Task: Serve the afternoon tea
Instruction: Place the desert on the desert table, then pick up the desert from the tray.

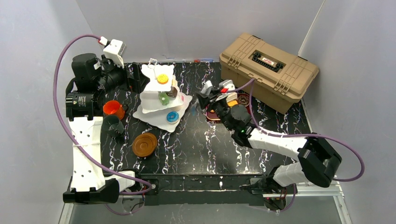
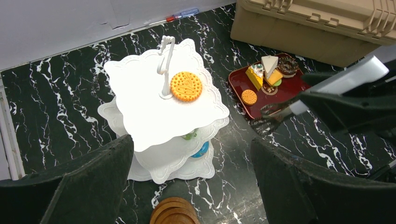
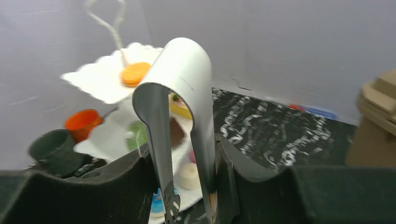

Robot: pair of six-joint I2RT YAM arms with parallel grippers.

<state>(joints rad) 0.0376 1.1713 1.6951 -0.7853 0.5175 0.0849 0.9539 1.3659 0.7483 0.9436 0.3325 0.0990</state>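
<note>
Three-tier stand [image 2: 154, 102] sitting just right of left gripper [image 2: 190, 154], showing between its fingers. Jaws standing wide apart, gripping nothing. Orange biscuit [image 2: 186, 86] lying on top tier beside handle. Red tray [image 2: 243, 84] of pastries lying to that gripper's right, just before tan toolbox [image 1: 268, 70]. Right gripper [image 3: 187, 177] clamping on metal tongs [image 3: 180, 93], tong tips in the air left of tray. Stand lying ahead of it, apart. Saucer stack [image 1: 144, 143], orange cup [image 1: 113, 108] and dark cup [image 1: 113, 125] sitting on left gripper's near side.
</note>
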